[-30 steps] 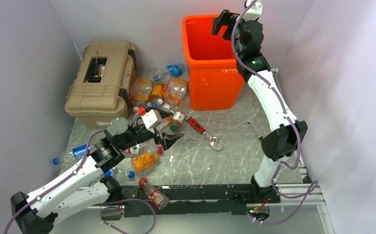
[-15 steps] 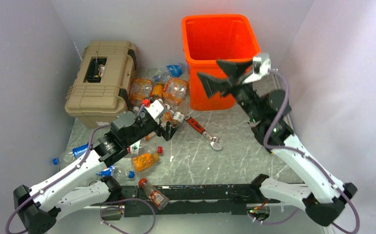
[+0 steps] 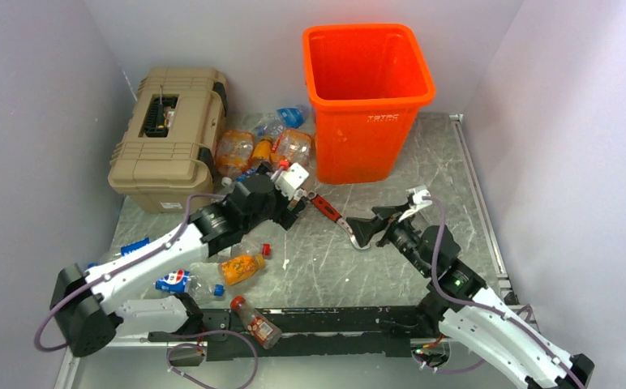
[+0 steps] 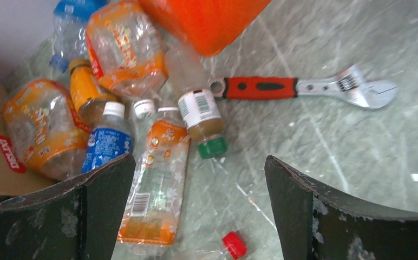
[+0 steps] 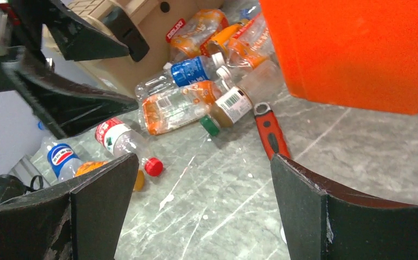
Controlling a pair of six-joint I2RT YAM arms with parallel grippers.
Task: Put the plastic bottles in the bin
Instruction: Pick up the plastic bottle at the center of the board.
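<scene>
The bright-orange bin stood upright at the far side of the marbled grey table, while the plastic bottles lay on the tabletop outside it, most of them heaped just to the bin's left, between it and a tan toolbox. Close to the bin's base lay a green-capped bottle on its side, right beside the red handle of a wrench that ran from the bin's near-left corner out toward the arms. Also left of the bin lay a flattened orange-labelled bottle, a blue-labelled bottle with a white cap, and two crushed orange-tinted bottles, one by the toolbox and one against the bin. Well away from the bin, toward the arms' bases, were a Pepsi-labelled bottle, a small orange bottle and a red-capped bottle lying across the black rail. The left gripper hung over the heap at the bin's left, its pincer spread wide and holding nothing, the green-capped bottle showing between its fingers. The right gripper hung in front of the bin, near the wrench's head, pincer likewise wide and empty, facing the heap.
</scene>
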